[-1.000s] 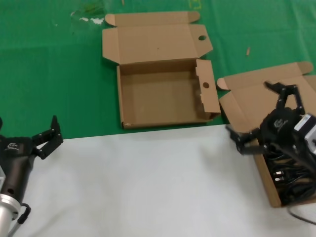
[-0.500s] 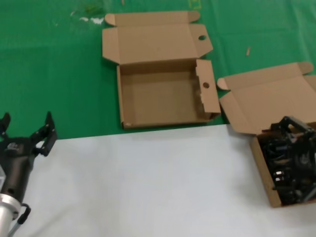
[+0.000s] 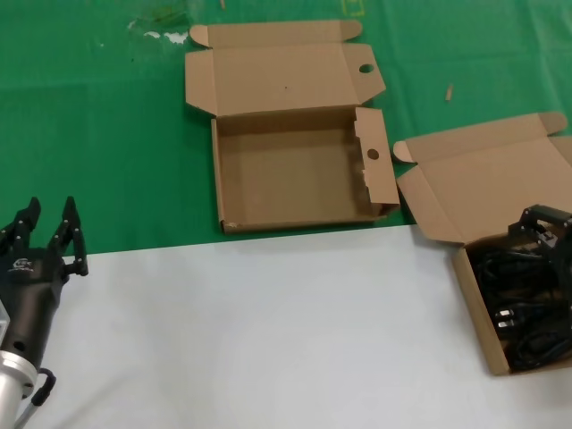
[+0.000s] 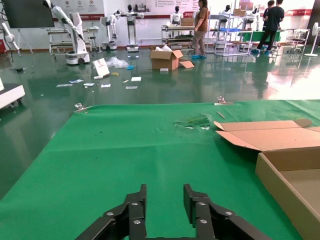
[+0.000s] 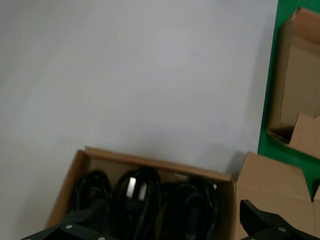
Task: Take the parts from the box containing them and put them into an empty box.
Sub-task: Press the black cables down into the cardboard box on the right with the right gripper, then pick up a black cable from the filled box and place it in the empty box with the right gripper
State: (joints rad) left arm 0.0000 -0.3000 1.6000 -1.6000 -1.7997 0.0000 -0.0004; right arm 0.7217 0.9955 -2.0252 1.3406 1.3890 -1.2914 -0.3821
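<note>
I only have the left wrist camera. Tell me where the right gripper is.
Observer: The right gripper hangs open over the box of cables, on the robot's right.
Operator: Report what's inside that box.
Observer: Three coiled black cable bundles lie side by side, none gripped.
Operator: Check the holed box.
Observer: The holed box sits open with nothing in it.
</note>
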